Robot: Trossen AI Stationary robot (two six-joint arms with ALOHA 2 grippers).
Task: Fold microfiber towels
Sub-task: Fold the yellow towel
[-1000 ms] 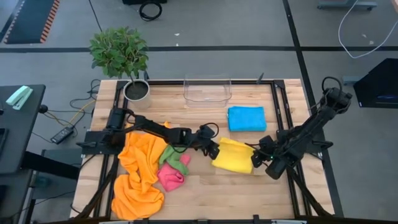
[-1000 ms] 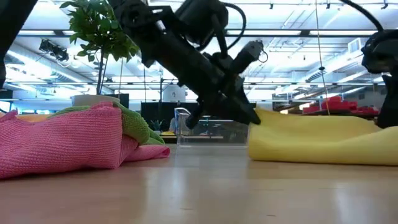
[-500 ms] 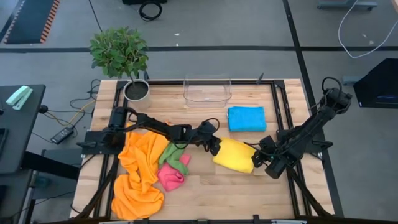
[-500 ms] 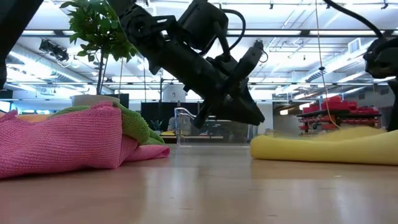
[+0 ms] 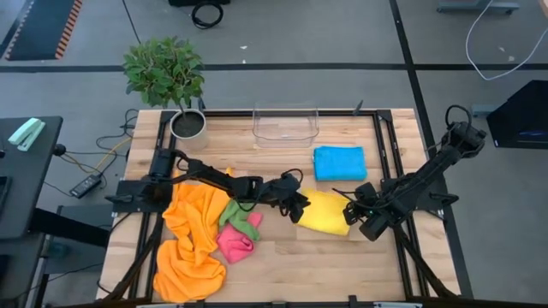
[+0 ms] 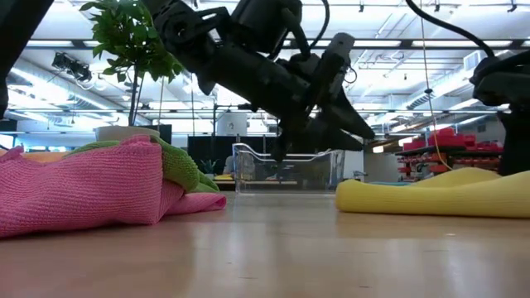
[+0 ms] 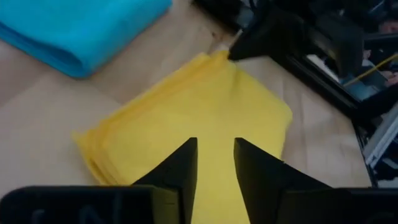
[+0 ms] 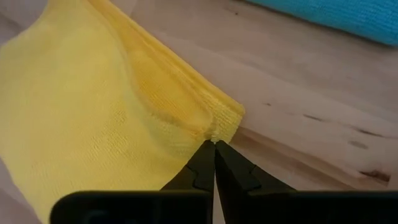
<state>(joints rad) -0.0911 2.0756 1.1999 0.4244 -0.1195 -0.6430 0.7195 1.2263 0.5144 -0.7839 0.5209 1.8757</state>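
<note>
Your left gripper (image 5: pixel 297 208) sits near the table's centre, just at the 9 o'clock edge of the folded yellow towel (image 5: pixel 326 212); its fingers (image 7: pixel 180 168) stand slightly parted above the cloth with nothing between them, so it is released. In the low view that gripper (image 6: pixel 331 124) hangs clear above the tabletop, apart from the yellow towel (image 6: pixel 431 197) lying flat there. Your right gripper (image 5: pixel 353 210) is at the 3 o'clock corner of the same towel, with its fingers (image 8: pixel 205 165) pressed together right at the towel's corner edge (image 8: pixel 214 127); you cannot tell from here whether any cloth is pinched between the tips. The blue towel (image 5: pixel 339 162) lies folded at about 12 o'clock from the yellow one, close to the clear plastic bin (image 5: pixel 285 124) at the table's far edge. Out at 9 o'clock you have the unfolded heap: the orange towels (image 5: pixel 193 239) spread widest, with the green towel (image 5: pixel 239 214) and pink towel (image 5: pixel 234 244) crumpled against their inner side. A potted plant (image 5: pixel 167 77) stands at the far 10 o'clock corner.
</note>
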